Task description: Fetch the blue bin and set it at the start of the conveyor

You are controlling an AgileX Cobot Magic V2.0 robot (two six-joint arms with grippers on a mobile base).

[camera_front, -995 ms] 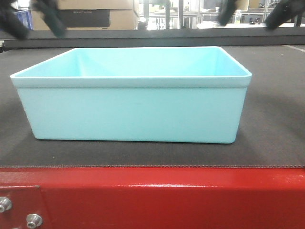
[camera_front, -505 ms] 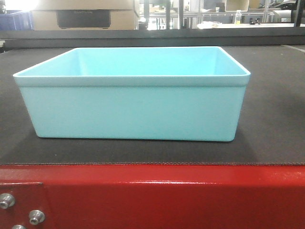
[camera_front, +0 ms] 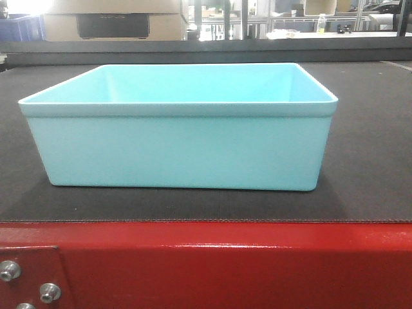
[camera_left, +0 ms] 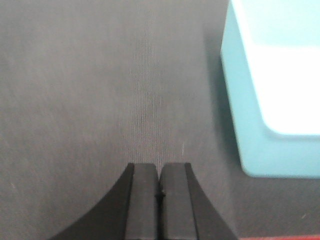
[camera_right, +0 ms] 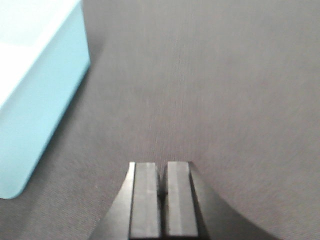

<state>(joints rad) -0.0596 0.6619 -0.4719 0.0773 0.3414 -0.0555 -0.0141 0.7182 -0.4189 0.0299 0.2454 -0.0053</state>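
A bright workshop or warehouse space seen as a thin strip along the top of the front view.

At upper left stands a stack of tan cardboard boxes (camera_front: 116, 16), the lower one bearing a dark rectangular panel (camera_front: 112, 26) on its face. Left of them shows a corner of a dark blue plastic crate (camera_front: 22, 27). To the right run pale metal shelving uprights and rails (camera_front: 257, 22), with a small yellow-topped bottle (camera_front: 320, 22) standing on a surface among them. Strong white light (camera_front: 29, 6) washes out the top left corner; farther details are blurred and too small to tell.
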